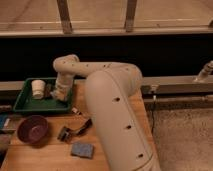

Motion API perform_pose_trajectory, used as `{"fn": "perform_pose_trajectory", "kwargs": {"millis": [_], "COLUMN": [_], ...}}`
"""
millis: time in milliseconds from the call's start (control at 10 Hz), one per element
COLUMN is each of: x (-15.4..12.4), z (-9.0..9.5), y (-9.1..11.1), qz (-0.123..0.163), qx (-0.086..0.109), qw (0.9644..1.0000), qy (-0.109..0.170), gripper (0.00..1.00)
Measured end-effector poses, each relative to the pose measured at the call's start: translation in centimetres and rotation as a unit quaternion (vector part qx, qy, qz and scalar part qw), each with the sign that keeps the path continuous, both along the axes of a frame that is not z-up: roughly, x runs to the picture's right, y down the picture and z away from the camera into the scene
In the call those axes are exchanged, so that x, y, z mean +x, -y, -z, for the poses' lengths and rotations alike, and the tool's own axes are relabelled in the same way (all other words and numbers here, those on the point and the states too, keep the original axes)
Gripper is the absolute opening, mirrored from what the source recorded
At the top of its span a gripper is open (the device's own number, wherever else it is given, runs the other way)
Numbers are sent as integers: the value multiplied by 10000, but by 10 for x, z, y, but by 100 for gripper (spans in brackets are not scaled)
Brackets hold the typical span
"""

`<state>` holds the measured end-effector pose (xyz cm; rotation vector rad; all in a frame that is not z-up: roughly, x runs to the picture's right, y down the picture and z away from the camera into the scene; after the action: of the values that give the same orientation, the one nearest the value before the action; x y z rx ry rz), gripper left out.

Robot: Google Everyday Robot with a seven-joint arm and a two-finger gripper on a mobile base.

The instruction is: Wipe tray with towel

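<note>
A green tray (27, 104) sits at the table's back left. A white cup (37, 89) stands inside it. My gripper (57, 94) is down inside the right part of the tray, to the right of the cup, with the white arm (110, 100) bending over the table. A pale patch shows at the gripper's tip; I cannot tell whether it is the towel. No towel shows plainly anywhere else.
A dark red bowl (33, 129) sits at the front left of the wooden table (50, 157). A black object (75, 131) lies mid-table and a blue-grey sponge (82, 149) lies in front of it. A dark wall and rail run behind.
</note>
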<state>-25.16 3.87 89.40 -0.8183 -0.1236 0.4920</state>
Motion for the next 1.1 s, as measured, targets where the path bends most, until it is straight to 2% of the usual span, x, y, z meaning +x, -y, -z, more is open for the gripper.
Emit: {"fn": "perform_pose_trajectory", "kwargs": {"millis": [300, 500, 600, 700, 900, 1100], "x": [17, 10, -6, -30, -52, -71], "z": [-33, -42, -40, -31, -7, 20], "y": [23, 38, 44, 50, 54, 41], "qz": [44, 22, 52, 169, 352, 561], "qx": [49, 124, 195, 296, 408, 474], "qw": [9997, 9998, 9998, 9992, 9973, 9940], "qy": [-245, -165, -23, 203, 503, 814], "gripper": [0, 0, 0, 0, 0, 0]}}
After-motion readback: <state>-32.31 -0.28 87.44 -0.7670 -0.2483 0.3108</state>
